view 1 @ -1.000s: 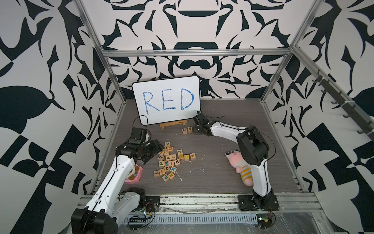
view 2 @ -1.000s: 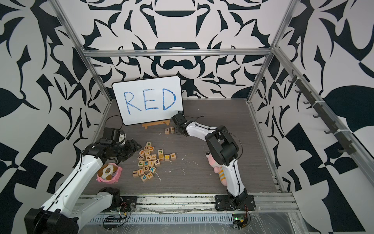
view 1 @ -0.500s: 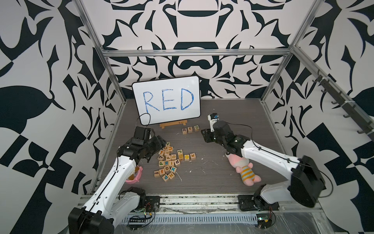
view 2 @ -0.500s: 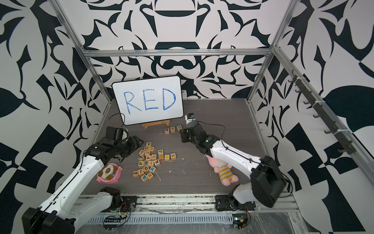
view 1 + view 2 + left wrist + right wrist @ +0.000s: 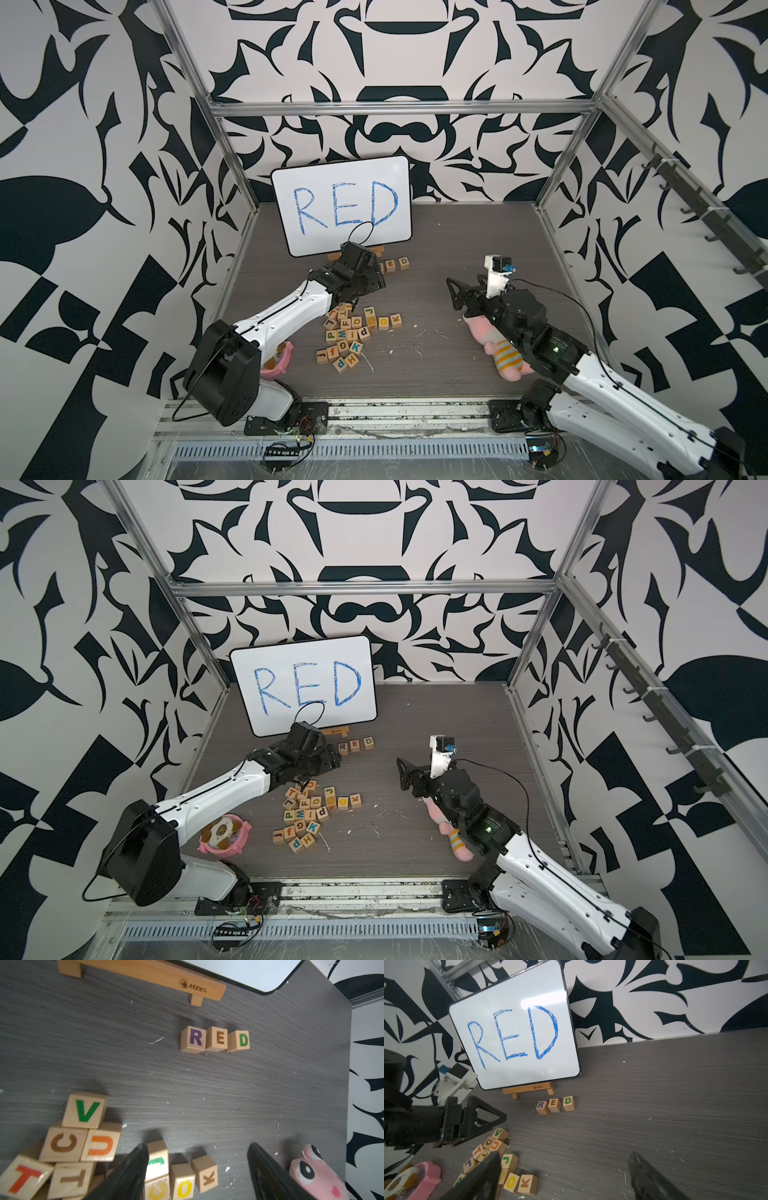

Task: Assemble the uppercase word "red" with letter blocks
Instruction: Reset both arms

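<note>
In a top view, finds the R block, E block and D block set in a row on the dark table, reading RED, just in front of the wooden easel holding the whiteboard (blue handwritten RED on it). Puts the left gripper near the row's R end, above the far edge of the loose heap of letter blocks. Puts the right gripper well apart from the row, above the head end of the pink plush toy. Shows a pink bowl near the left arm's base.

From the left wrist, looks down past the left jaws: spread apart, nothing between them, released. Shows the row beyond them, purple R touching the E, green D close against the E and turned a little. Catches the green V block at the heap's edge nearest the row.

From the right wrist, shows the right jaws flung wide, empty, nothing gripped. Takes in the three-cube row just in front of the easel's feet, the whiteboard leaning behind, and the left gripper side-on above the heap.
</note>
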`<state>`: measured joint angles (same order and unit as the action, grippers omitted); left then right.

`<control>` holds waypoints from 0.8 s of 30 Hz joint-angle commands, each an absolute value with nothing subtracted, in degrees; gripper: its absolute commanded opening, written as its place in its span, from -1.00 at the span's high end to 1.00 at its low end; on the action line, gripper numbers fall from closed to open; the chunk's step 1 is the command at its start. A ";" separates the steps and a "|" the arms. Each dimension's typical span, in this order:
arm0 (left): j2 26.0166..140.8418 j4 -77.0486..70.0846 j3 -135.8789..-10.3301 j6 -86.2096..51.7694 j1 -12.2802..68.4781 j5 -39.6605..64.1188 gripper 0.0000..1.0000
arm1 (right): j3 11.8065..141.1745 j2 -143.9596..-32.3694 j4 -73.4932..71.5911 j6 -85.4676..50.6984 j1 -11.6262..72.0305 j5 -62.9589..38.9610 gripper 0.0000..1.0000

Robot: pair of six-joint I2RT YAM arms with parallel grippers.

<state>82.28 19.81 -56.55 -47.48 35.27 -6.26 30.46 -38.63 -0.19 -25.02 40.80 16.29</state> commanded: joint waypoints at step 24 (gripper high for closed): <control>42.57 -4.99 -32.94 -23.35 35.25 -27.30 -0.99 | 20.98 -24.81 -9.65 -1.72 40.69 40.86 -0.95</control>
<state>45.54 -0.21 -36.01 -29.93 35.27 -19.77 22.00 -25.12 -4.19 -6.68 40.80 37.32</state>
